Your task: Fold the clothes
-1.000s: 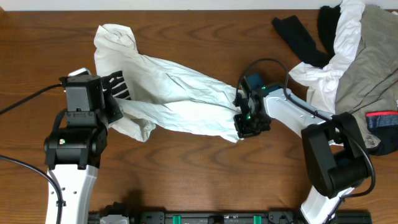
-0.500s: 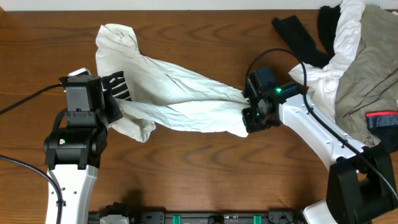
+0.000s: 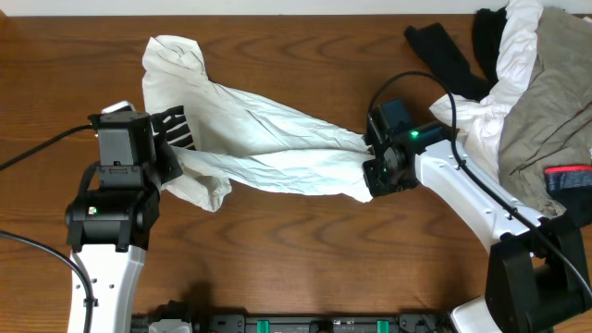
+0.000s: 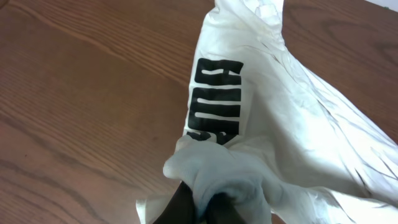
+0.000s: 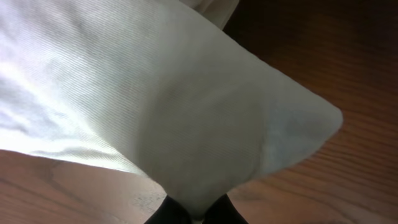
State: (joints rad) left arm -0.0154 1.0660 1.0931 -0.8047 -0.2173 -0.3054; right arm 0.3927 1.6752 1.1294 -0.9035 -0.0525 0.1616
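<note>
left gripper [image 3: 166, 155] and right gripper [image 3: 374, 172] both clamp tight on the white shirt [image 3: 268, 139] mid-frame, 0 folds yet, pile [image 3: 541, 83] upper right untouched

a brown wooden table [image 3: 277, 268] fills nearly the whole overhead view, its grain running from 9 to 3 o'clock in long dark and reddish streaks. at 12 o'clock a thin pale strip [image 3: 231, 6] runs along the table's far edge; whether it is wall or floor cannot be told. at 6 o'clock, against the near edge, lies a dark bar [image 3: 296, 325] with small green pieces set along it. both wrist views show the same wood, clear-grained in the left one, darker toward 1 o'clock in the right one.
</note>
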